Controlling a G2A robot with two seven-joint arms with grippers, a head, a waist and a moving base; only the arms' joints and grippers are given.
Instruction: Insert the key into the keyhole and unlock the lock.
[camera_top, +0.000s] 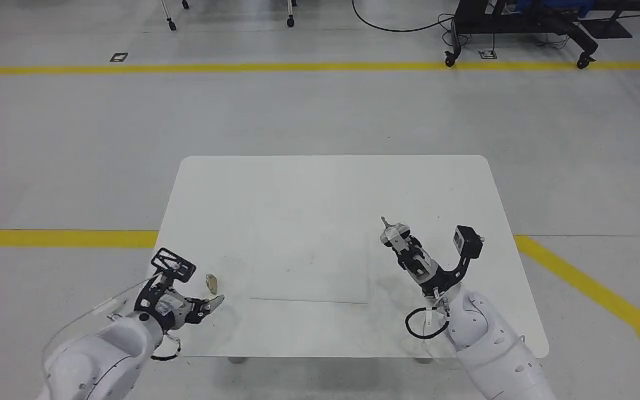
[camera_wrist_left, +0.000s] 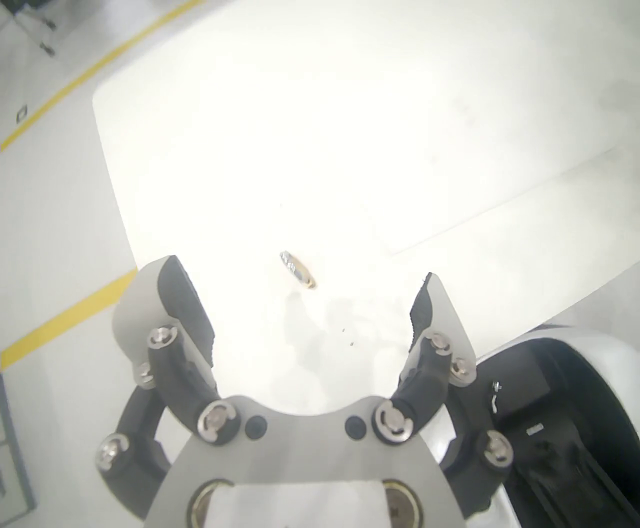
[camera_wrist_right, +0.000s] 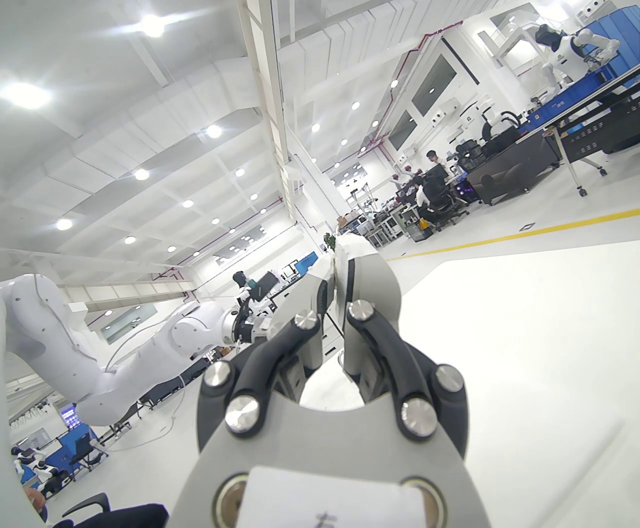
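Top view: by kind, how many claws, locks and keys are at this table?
claws: 2, the left claw open, the right claw shut
lock: 1, small, lying on the table in front of the left claw
key: 1, a thin piece sticking out of the right claw
total: 4

White table (camera_top: 330, 200), yellow floor lines (camera_top: 300, 68)

White arms (camera_top: 95, 355), grey screw-studded left end effector (camera_wrist_left: 300, 274)
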